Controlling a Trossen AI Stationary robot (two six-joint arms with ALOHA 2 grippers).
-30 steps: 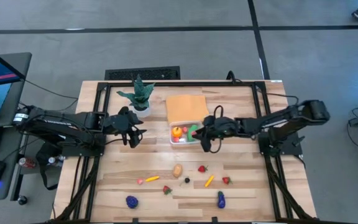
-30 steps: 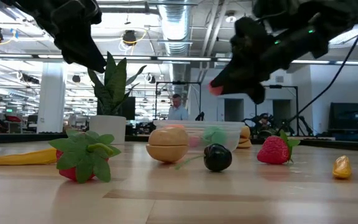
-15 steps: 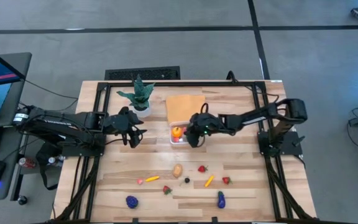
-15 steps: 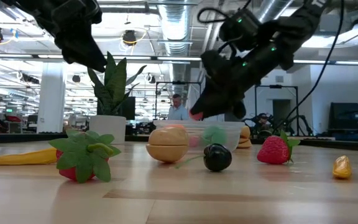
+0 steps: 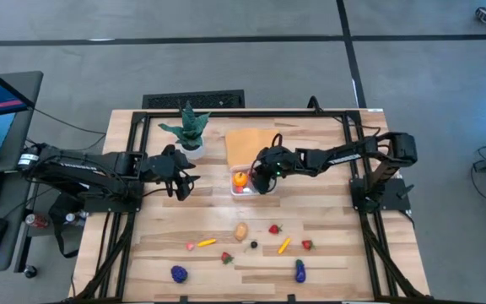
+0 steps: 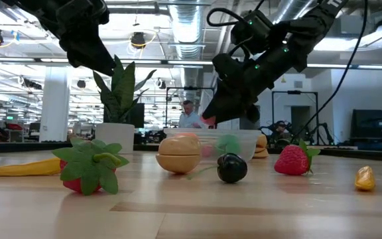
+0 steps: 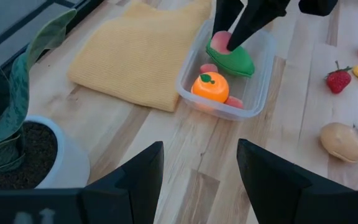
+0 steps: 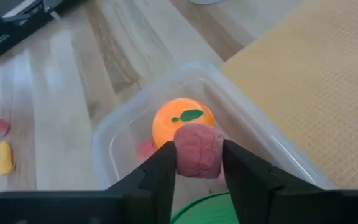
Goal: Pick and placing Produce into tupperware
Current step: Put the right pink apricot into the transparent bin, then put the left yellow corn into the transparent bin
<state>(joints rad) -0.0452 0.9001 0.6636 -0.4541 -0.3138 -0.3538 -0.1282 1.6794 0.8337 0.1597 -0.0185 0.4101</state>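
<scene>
The right claw hangs over the small clear plastic tupperware that sits just beside the flat folded orange cloth, its fingers pressed against a little pink toy fruit. Inside the tupperware sit a toy orange and a green piece. The left claw waits part open and empty on the far side of the tupperware from the right arm, near the potted plant. More produce lies scattered on the wooden counter, well apart from the tupperware.

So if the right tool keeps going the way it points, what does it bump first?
Probably the orange in the tub. The right tool, holding a pink piece, points down at it, though depth is hard to judge.
</scene>
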